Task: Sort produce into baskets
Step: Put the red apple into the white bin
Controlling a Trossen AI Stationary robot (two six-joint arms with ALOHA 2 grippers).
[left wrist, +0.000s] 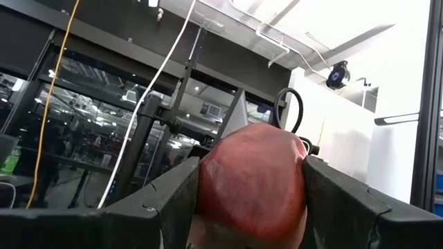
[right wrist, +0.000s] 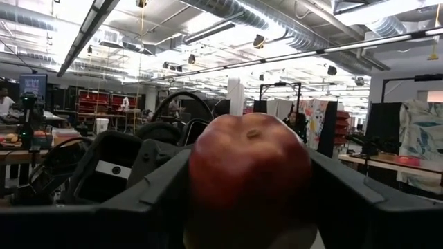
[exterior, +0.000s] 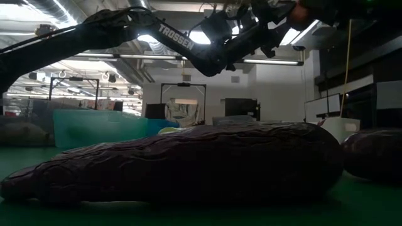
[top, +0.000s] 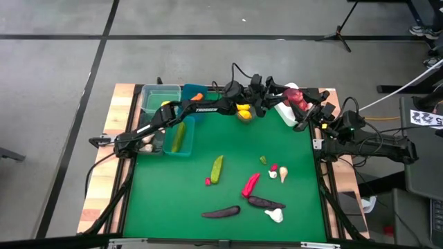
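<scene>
One red apple (top: 294, 96) hangs in the air over the white basket (top: 284, 114) at the table's far right. My left gripper (top: 282, 90) reaches it from the left and my right gripper (top: 304, 105) from the right. Both are shut on the apple, which fills the left wrist view (left wrist: 252, 183) and the right wrist view (right wrist: 249, 173). A lemon (top: 243, 111) lies under the left arm. On the green mat lie a cucumber (top: 217, 168), a red pepper (top: 250, 184), two eggplants (top: 220, 211) and garlic bulbs (top: 275, 215). My left gripper pinches the apple's two sides (left wrist: 211, 187) between its fingers (left wrist: 166, 197), coming from the table's left and slanting upward. The apple is clear of the table. My right gripper pinches the apple's sides (right wrist: 201, 180) between its fingers (right wrist: 360, 200), coming about level from the table's right. The stem dimple (right wrist: 255, 133) faces up.
At the far left stand a clear green basket (top: 160, 97), a blue one (top: 194, 92) with a carrot, a teal one (top: 180, 136) with a cucumber, and a grey one (top: 147, 142) with garlic. One eggplant (exterior: 188, 163) fills the low view's foreground.
</scene>
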